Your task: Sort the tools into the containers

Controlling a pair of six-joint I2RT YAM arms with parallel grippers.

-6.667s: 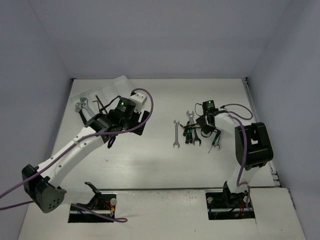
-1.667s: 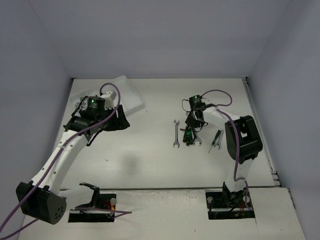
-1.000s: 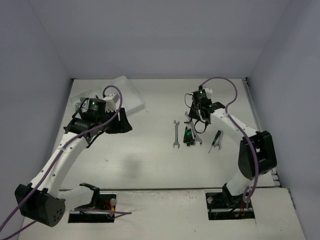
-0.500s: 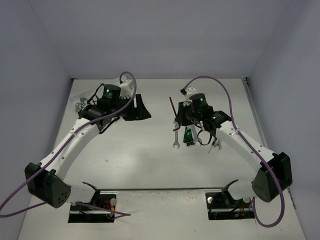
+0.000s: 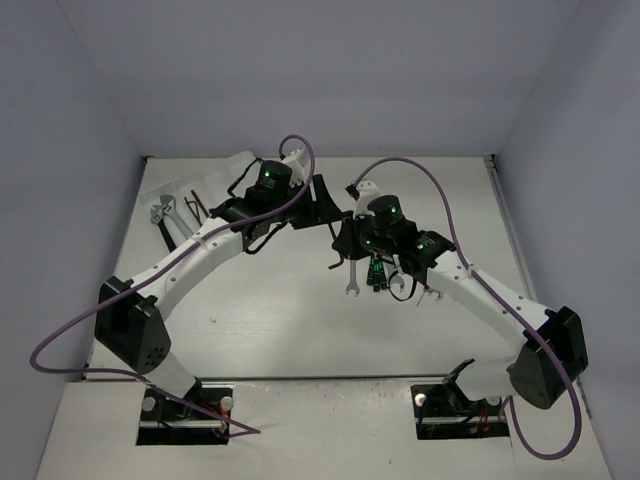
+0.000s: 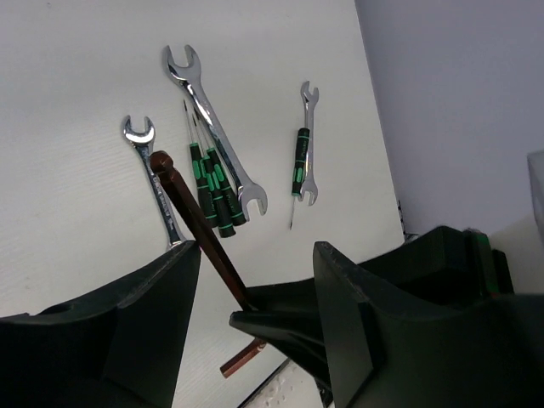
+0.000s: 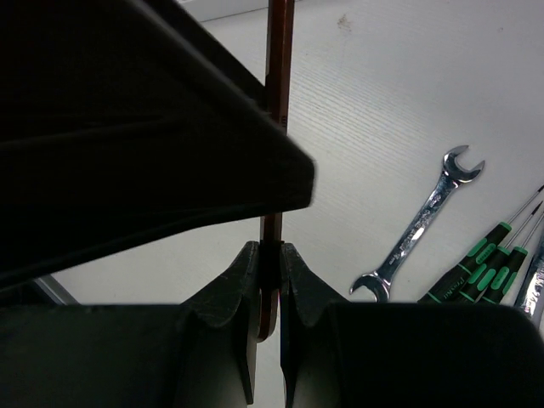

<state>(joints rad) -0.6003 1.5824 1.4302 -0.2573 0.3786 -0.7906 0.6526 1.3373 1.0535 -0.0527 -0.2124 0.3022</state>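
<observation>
Hex key (image 6: 204, 234) clamped in right gripper (image 7: 270, 251), shaft between spread jaws of the left gripper (image 6: 255, 255)

Three silver open-end wrenches (image 6: 212, 127), four green-marked screwdrivers (image 6: 211, 189), two adjustable wrenches (image 5: 160, 213), at least two hex keys (image 6: 202, 229)

Pale lavender walls (image 5: 300, 70), white tabletop (image 5: 280, 320)
</observation>
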